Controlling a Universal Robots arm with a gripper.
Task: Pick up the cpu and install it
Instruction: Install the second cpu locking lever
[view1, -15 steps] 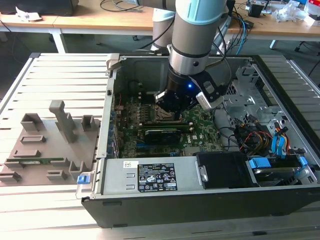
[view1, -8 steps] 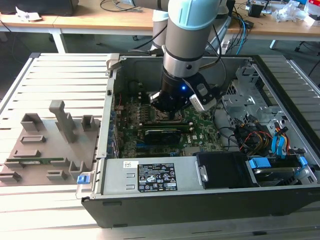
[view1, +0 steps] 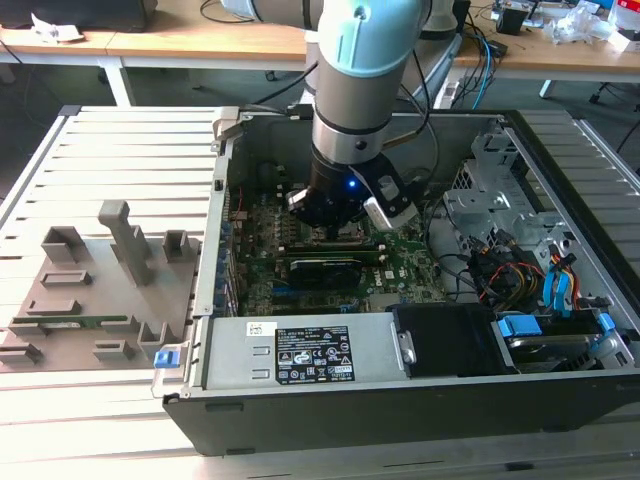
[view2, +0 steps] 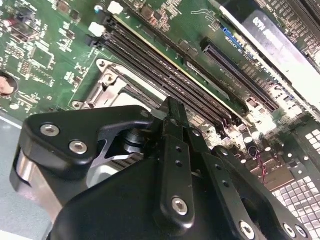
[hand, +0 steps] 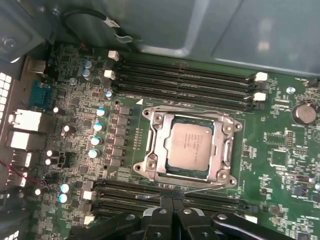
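The cpu (hand: 189, 145), a silvery square chip with a thin green rim, lies flat inside the metal-framed socket (hand: 156, 150) on the motherboard. In the first wrist view my gripper (hand: 168, 204) hangs just off the socket's edge, over a bank of memory slots (hand: 125, 192). Its two black fingers are pressed together with nothing between them. The second wrist view has the gripper (view2: 172, 107) from behind, its tip over the memory slots beside the socket frame (view2: 112, 82). In the exterior view the gripper (view1: 335, 222) is down inside the open computer case (view1: 215, 250), above the green board.
Case walls surround the arm. A power supply (view1: 310, 355) sits at the front, with a drive cage (view1: 500, 200) and coloured cables (view1: 520, 275) at the exterior view's right. A grey fixture (view1: 90, 290) holding a green memory stick (view1: 75, 322) lies outside the case at that view's left.
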